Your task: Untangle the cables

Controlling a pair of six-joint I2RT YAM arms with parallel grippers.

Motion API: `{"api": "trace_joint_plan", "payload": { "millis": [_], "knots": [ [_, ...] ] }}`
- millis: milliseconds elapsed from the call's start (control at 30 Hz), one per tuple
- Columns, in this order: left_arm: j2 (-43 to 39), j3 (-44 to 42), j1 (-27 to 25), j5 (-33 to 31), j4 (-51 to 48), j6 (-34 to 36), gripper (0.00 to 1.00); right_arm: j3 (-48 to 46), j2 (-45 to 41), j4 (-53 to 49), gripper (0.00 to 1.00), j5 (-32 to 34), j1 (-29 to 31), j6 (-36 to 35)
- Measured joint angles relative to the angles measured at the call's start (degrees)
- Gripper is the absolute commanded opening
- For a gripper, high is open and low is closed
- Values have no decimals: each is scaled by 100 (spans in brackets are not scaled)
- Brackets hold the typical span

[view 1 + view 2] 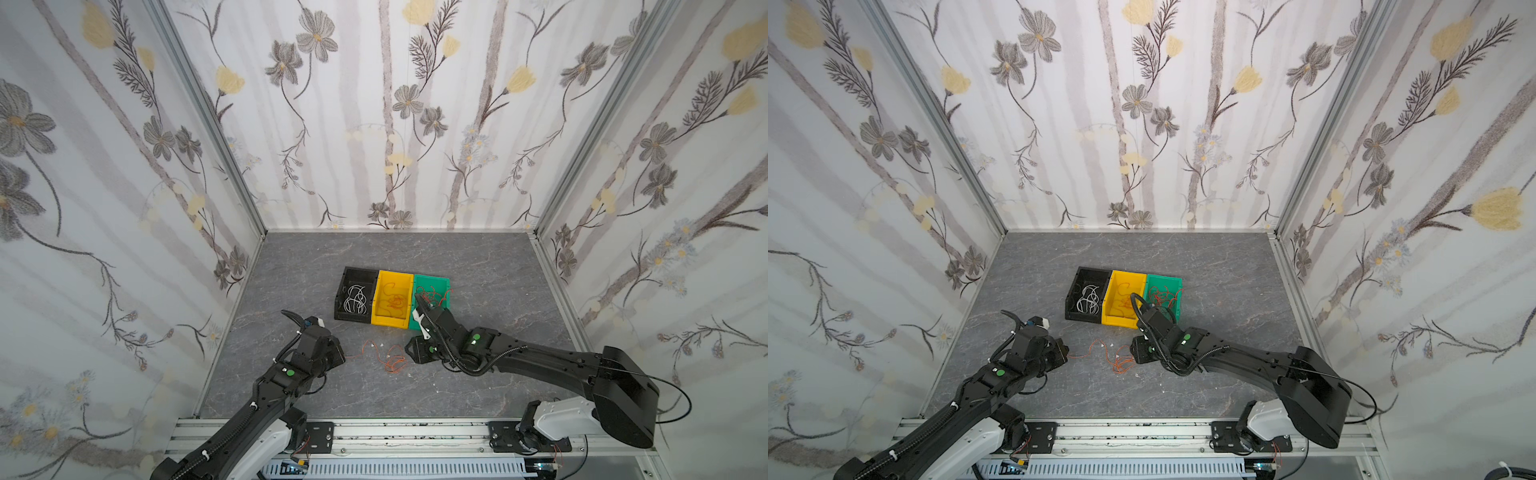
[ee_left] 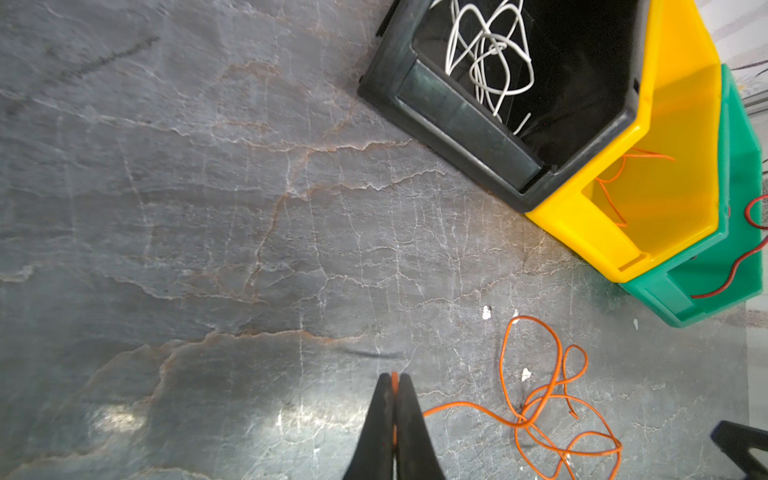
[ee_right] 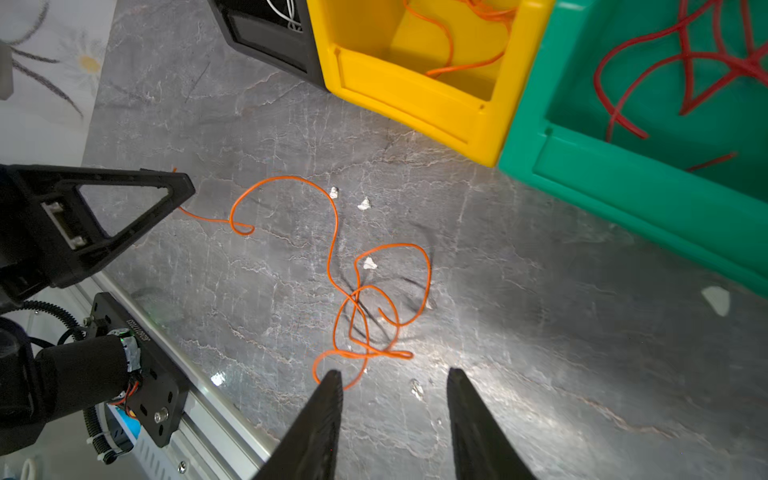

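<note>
Pinching the end of a loose orange cable (image 3: 333, 232), left gripper (image 2: 394, 377) is closed tight on it. An orange sliver shows btwn its two fingers, lower centre of left wrist view. Rest of that cable runs across the table (image 1: 311, 266) w/ one open curl, then a knotted bunch of loops, lying flat. In both top views it sits lower centre, btwn the two arms.

Other side: right gripper (image 3: 395, 374) open, fingers apart, nothing btwn them. It hangs right by the knotted bunch. One fingertip overlaps a loop at bottom centre of right wrist view; contact or not, can't tell.

Three bins mid-frame in both top views, touching side by side:
- black bin (image 1: 343, 291) w/ white cables (image 1: 356, 300)
- yellow bin (image 1: 388, 320) w/ orange cables (image 1: 395, 302)
- green bin (image 1: 432, 278) w/ red cables (image 1: 436, 294), one red strand drooping over its rim

Few small white scraps (image 3: 369, 263) on table near the loops.
</note>
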Motion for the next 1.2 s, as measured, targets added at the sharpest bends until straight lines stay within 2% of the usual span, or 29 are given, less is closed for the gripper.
{"api": "trace_joint_plan", "payload": {
  "millis": [300,600,867,1000,1200],
  "knots": [
    [-105,-52,-11,9,4,0,0,772,1241,136,47,-81,68,2],
    [-164,-59,-15,11,4,0,0,1012,1738,304,48,-404,181,199],
    [-186,-68,-17,13,4,0,0,1008,1845,299,46,-365,225,306],
    [-177,-68,-17,17,4,0,0,1019,2059,369,38,-350,219,348],
    [-249,-68,-22,55,0,-2,0,1080,2291,726,15,-160,175,389]
  ]
}}
